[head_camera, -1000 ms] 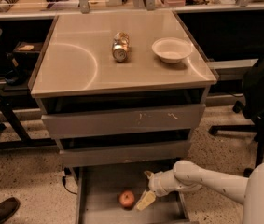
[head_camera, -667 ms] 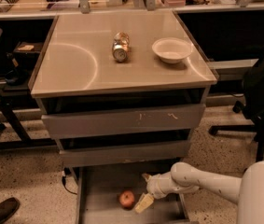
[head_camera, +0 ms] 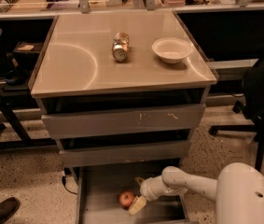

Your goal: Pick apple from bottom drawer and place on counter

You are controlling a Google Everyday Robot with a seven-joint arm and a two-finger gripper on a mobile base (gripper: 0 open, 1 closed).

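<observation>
Gripper point(head_camera: 137, 194) is down inside the bottom drawer point(head_camera: 101, 204), at the end of the white arm point(head_camera: 192, 183), which reaches in from the lower right

Jaws: spread apart, released, holding nothing. The pale lower finger point(head_camera: 137, 205) angles down and left, with its tip just beside the apple's right side; cannot tell whether it touches. The other finger sits further back, dim under the drawer above

Apple point(head_camera: 127, 199): rests on the grey floor of the bottom drawer, near the middle, just left of the gripper and not lifted

Bottom drawer is pulled out; the two drawers above it point(head_camera: 122, 120) are partly out, with scuffed fronts

Tabletop point(head_camera: 75, 69): a can point(head_camera: 120, 46) lies on its side near the centre, with a white bowl point(head_camera: 172, 49) upright to its right, apart from it
</observation>
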